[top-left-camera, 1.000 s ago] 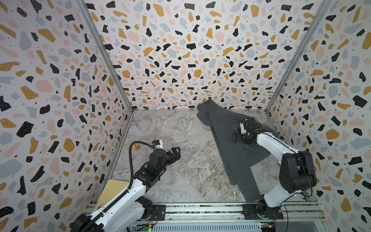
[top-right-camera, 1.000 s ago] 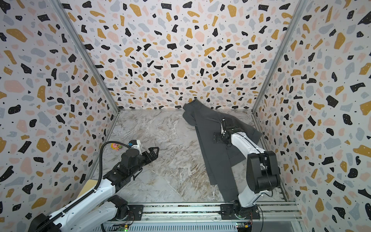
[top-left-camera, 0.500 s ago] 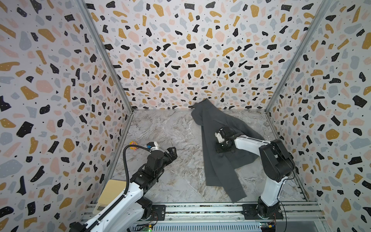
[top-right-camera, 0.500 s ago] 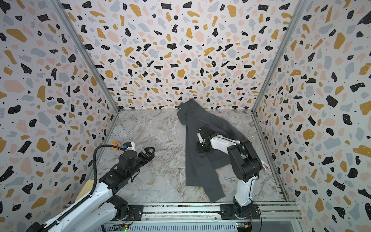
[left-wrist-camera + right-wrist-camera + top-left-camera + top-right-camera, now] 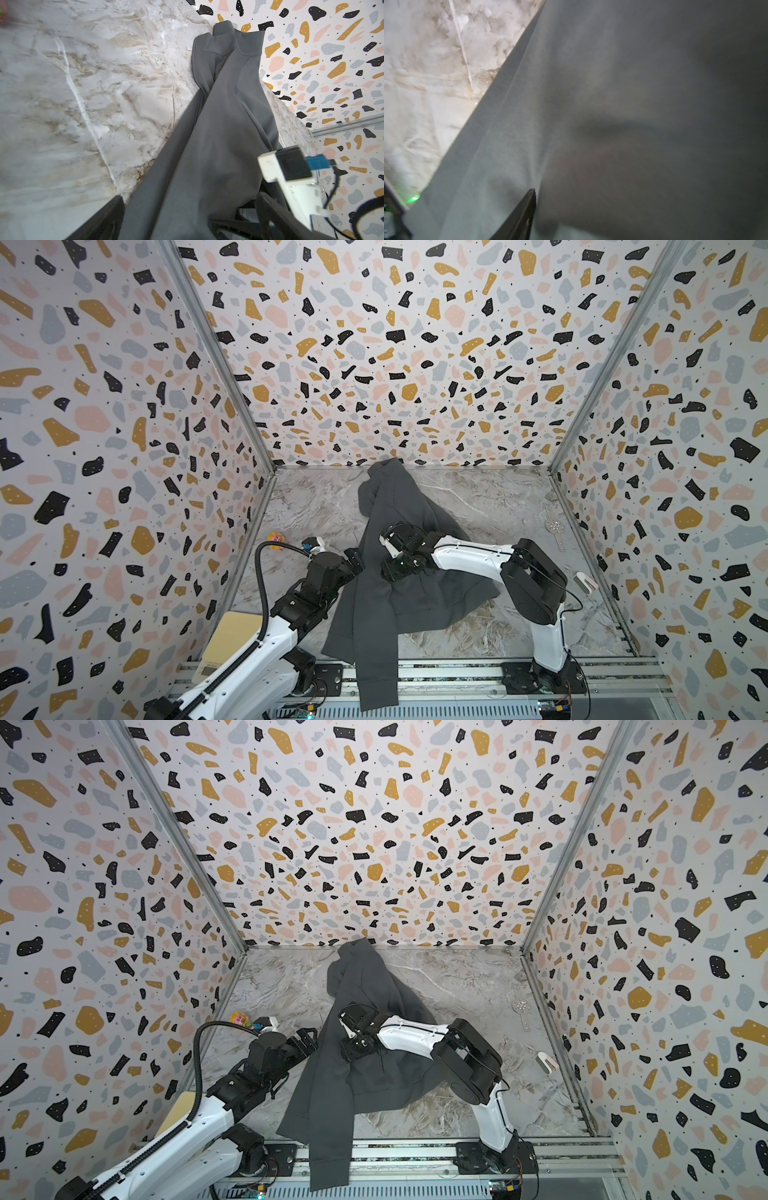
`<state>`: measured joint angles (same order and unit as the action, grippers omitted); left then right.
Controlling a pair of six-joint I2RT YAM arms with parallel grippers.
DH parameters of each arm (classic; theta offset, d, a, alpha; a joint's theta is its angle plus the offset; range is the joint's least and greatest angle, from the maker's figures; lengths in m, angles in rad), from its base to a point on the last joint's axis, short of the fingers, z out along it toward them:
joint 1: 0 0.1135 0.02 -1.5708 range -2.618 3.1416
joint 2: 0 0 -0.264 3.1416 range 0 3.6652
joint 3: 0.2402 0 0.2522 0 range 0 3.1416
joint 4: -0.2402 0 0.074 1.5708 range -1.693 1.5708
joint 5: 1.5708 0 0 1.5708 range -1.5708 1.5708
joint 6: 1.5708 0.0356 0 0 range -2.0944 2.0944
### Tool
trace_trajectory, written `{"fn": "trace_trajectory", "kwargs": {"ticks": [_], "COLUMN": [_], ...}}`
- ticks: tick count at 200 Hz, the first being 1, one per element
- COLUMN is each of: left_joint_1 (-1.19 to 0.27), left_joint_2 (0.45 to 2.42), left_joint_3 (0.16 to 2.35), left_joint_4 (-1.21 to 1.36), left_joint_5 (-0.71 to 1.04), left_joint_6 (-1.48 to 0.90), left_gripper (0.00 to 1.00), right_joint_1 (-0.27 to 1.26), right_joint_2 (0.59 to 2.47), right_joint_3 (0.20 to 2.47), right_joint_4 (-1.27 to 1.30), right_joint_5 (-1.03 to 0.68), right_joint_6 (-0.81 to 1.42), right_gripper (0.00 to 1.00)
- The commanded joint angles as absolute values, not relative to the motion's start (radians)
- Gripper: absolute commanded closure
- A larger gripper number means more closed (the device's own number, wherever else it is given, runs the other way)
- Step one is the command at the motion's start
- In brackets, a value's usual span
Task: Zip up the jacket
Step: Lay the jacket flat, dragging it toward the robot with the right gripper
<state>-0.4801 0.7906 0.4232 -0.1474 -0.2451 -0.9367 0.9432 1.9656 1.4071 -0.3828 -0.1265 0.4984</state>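
**Item:** jacket (image 5: 374, 614), dark charcoal grey, soft matte fabric, far larger than either tool.

**Location:** on the marble-patterned counter (image 5: 478, 506), bunched lengthwise rather than spread flat.
- Long axis from the back wall toward the front rail, nearly straight in both top views.
- Collar (image 5: 234, 39) at the far end, against the wall.
- One narrow end draped over the counter's front edge onto the rail.
- Broader fold spilling out to the right, under the right arm.

**Key relation:**
- Left tool (image 5: 355, 563) just beside the jacket's left edge, about midway along its length.
- Right tool (image 5: 390, 570) reaching in from the right, set down on top of the fabric, close across from the left one.
- Zipper (image 5: 198, 97) visible from the left wrist as a dark toothed line along the edge facing the left side, with no matching half seen beside it.
- Zipper edge therefore judged nearer the left arm.

**Left tool:** jaws spread to full width, a band of fabric lying below them, nothing clamped.

**Right tool:**
- Only one dark finger in its own blurred wrist view, faint creases fanning from the tip.
- Jaws about half open, no cloth clamped.

**Appearance:** smooth, few hard creases, seams at shoulder and collar, chest logo not found.

**Progress:** judged barely begun, front halves not yet laid together.
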Motion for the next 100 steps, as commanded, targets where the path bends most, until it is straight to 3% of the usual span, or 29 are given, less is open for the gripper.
{"fn": "trace_trajectory", "kwargs": {"ticks": [1,72,100], "left_joint_1": [-0.479,-0.425,-0.391], "left_joint_2": [0.792,0.823,0.789], "left_joint_3": [0.395,0.411,0.398], "left_joint_4": [-0.151,-0.218,-0.242], "left_joint_5": [-0.276,-0.254,-0.255], "left_joint_6": [-0.948,-0.915,-0.908], "left_gripper": [0.01,0.01,0.00], "right_joint_1": [0.983,1.232,1.276], "right_joint_2": [1.889,1.937,2.020], "right_joint_3": [1.390,1.442,1.470], "right_joint_4": [-0.451,-0.479,-0.466], "right_joint_5": [-0.065,0.017,0.000], "right_joint_6": [0.554,0.721,0.755], "right_gripper": [0.34,0.19,0.18]}}
